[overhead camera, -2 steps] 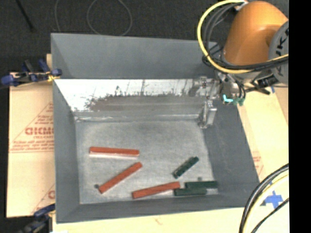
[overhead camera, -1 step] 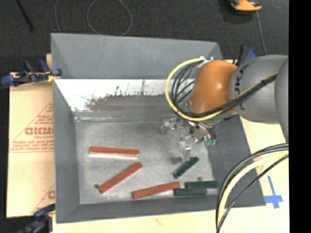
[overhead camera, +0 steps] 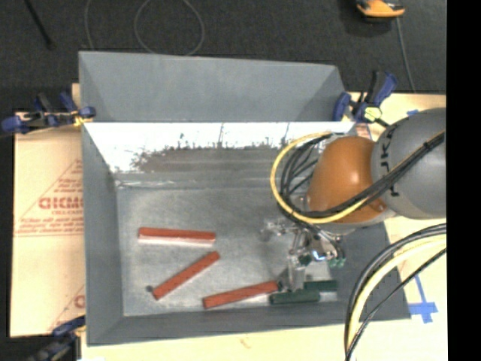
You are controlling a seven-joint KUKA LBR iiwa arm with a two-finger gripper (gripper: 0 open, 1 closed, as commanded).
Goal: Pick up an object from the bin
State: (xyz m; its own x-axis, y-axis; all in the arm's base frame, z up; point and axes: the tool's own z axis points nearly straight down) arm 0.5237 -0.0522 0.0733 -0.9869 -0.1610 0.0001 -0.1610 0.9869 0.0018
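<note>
Five long bars are lying in the one grey bin (overhead camera: 101, 262). Three of them are showing red-brown: the upper red-brown bar (overhead camera: 176, 236), the slanted red-brown bar (overhead camera: 186, 274) and the lower red-brown bar (overhead camera: 240, 295) (this last one is pointing toward the right wall). Two dark green bars are making up the fourth and fifth. The arm is covering the floor just above them, so a small sixth thing may possibly be hiding there.
</note>
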